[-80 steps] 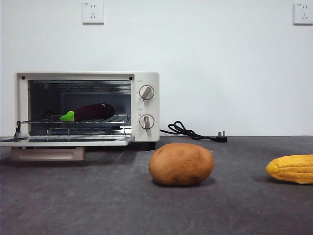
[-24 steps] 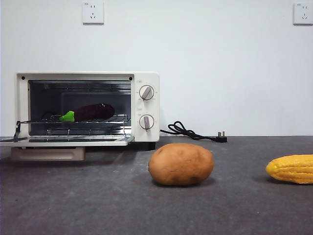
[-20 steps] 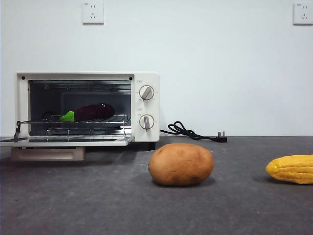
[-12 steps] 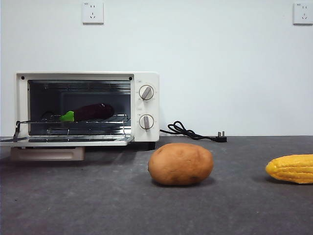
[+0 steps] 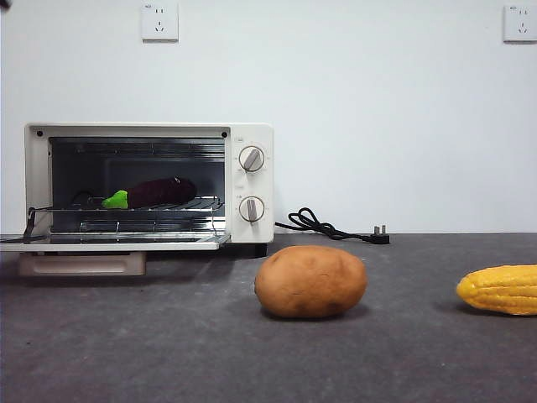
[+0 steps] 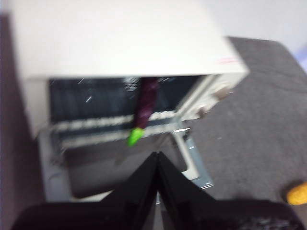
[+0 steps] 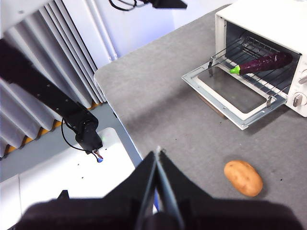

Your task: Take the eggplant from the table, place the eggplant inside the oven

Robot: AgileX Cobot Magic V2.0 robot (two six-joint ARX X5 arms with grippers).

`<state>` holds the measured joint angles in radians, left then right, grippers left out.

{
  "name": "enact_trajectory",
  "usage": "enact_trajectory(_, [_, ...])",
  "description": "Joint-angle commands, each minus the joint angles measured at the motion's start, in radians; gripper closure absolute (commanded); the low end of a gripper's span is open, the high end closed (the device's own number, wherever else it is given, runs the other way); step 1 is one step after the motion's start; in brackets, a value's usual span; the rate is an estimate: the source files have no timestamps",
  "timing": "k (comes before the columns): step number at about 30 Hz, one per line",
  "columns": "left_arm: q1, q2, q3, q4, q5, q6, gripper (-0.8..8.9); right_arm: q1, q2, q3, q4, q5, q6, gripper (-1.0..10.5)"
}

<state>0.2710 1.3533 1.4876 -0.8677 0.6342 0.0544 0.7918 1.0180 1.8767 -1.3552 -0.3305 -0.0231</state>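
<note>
The dark purple eggplant (image 5: 155, 192) lies on the wire rack inside the cream-white oven (image 5: 250, 183), its green stem pointing left. The oven's glass door (image 5: 113, 243) hangs open, flat above the table (image 5: 168, 353). In the blurred left wrist view my left gripper (image 6: 157, 154) hovers shut and empty above the open door, a short way out from the eggplant (image 6: 146, 101). My right gripper (image 7: 157, 152) is shut and empty, high and far from the oven (image 7: 268, 19), with the eggplant (image 7: 264, 62) seen at a distance.
A brown potato (image 5: 310, 281) sits mid-table and a yellow corn cob (image 5: 501, 289) at the right edge. The oven's black power cord (image 5: 327, 227) lies by the wall. A black arm tip (image 5: 4, 3) shows at the top left corner.
A black arm tip has come into the front view's top left corner. The eggplant, potato and corn have stayed put.
</note>
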Motion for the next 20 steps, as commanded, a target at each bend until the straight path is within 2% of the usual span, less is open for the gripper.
enact_trajectory(1, [0.043,0.045,-0.007,-0.003,0.014,0.025,8.21,0.001,-0.002,-0.01,-0.024,-0.002,-0.009,9.6])
enact_trajectory(8, [0.086,0.173,-0.013,-0.009,0.013,0.108,8.21,0.001,-0.002,-0.01,-0.024,0.034,-0.011,9.6])
enact_trajectory(14, [0.132,0.269,-0.114,0.034,0.013,0.175,8.21,0.001,-0.002,-0.01,-0.024,0.037,-0.011,9.6])
enact_trajectory(20, [0.209,0.316,-0.314,0.227,0.058,0.142,8.21,0.001,-0.002,-0.01,-0.024,0.07,-0.007,9.6])
